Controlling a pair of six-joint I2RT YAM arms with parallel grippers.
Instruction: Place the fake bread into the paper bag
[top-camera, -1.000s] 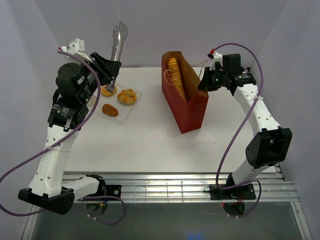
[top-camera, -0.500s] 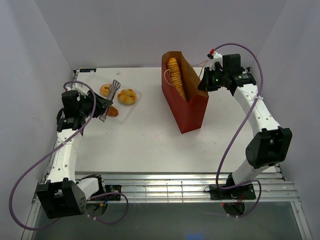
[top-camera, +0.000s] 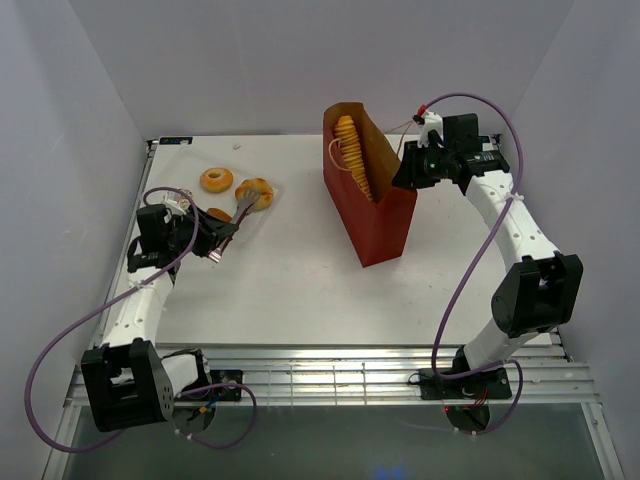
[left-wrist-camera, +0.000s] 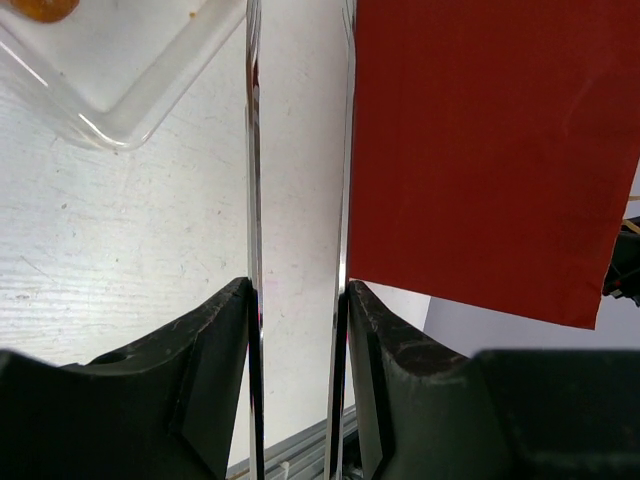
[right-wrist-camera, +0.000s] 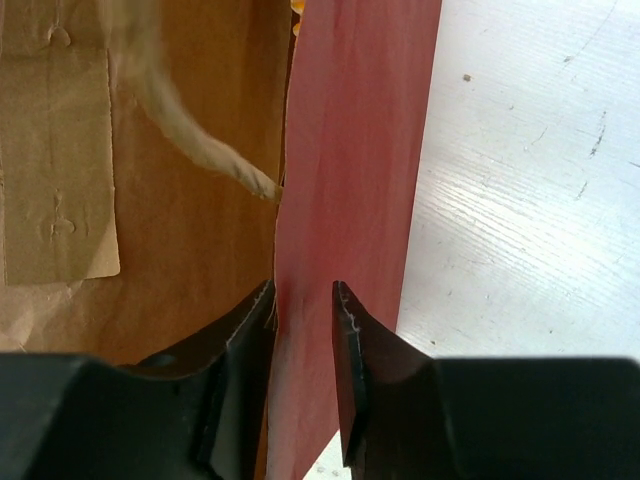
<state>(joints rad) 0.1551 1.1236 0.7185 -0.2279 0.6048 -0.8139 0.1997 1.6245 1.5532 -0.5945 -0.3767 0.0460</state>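
The dark-red paper bag (top-camera: 385, 215) stands upright right of centre, with the long ridged loaf (top-camera: 351, 152) inside it. A ring doughnut (top-camera: 216, 180), a round bun (top-camera: 257, 190) and a small brown piece (top-camera: 217, 213) lie at the far left. My left gripper (top-camera: 213, 243) is low over the table, shut on the metal tongs (top-camera: 233, 220), whose tips point at the bun. In the left wrist view the tongs' arms (left-wrist-camera: 252, 150) run between my fingers (left-wrist-camera: 298, 290). My right gripper (top-camera: 403, 172) is open around the bag's right wall (right-wrist-camera: 350, 150), one finger inside and one outside (right-wrist-camera: 303, 290).
A clear plastic tray (left-wrist-camera: 120, 95) sits under the pastries; the left wrist view shows its corner and the bag's red side (left-wrist-camera: 490, 150). A tan string handle (right-wrist-camera: 215, 160) hangs inside the bag. The metal grille runs along the near table edge (top-camera: 350, 365).
My left arm has dropped from high at the back left to low over the table. The tongs swung from upright to nearly level, pointing at the bun. The right arm barely moved.
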